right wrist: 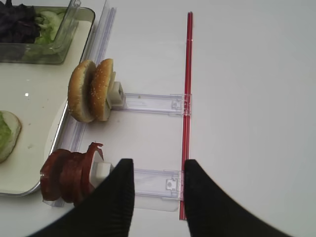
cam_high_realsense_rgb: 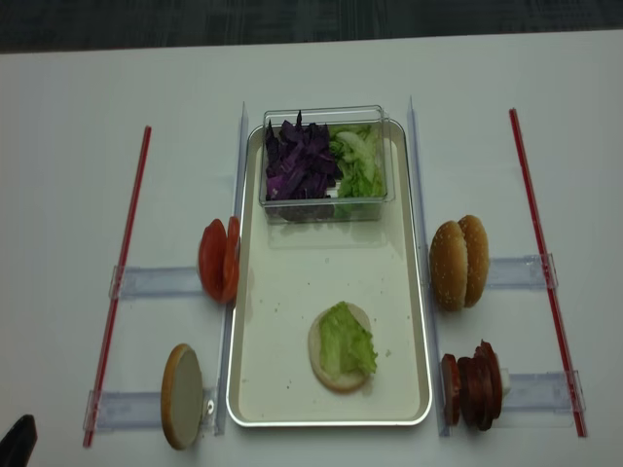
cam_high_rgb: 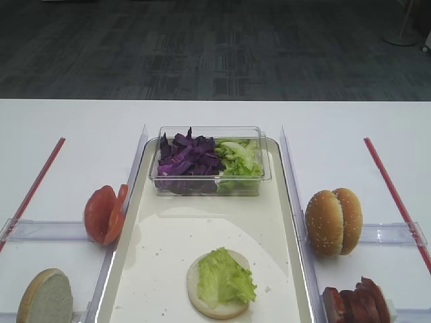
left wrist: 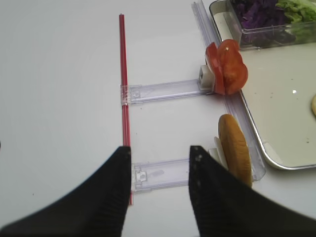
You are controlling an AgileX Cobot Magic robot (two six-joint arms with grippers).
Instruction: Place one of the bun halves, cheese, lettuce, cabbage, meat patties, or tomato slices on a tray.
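Cream-white tray [cam_high_realsense_rgb: 404, 292] carried a bun half topped with lettuce [cam_high_realsense_rgb: 346, 341] near its front. Meat patties [right wrist: 69, 175] stood on edge just right of it. The right gripper [right wrist: 158, 185] hovered beside them, jaws apart, empty. A sound pick would take only the end slice, squarely. The left gripper [left wrist: 160, 170] was likewise parted.

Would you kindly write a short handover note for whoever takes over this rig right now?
Left gripper: open, empty, above the table left of the tray.
Right gripper: open, empty, near the meat patties.
Done: a bun half lies on the tray with a lettuce leaf on it.
Off the tray: tomato slices and another bun half on the left, seeded bun halves on the right.
Cabbage sits in the tub.
Left: add the next ingredient.
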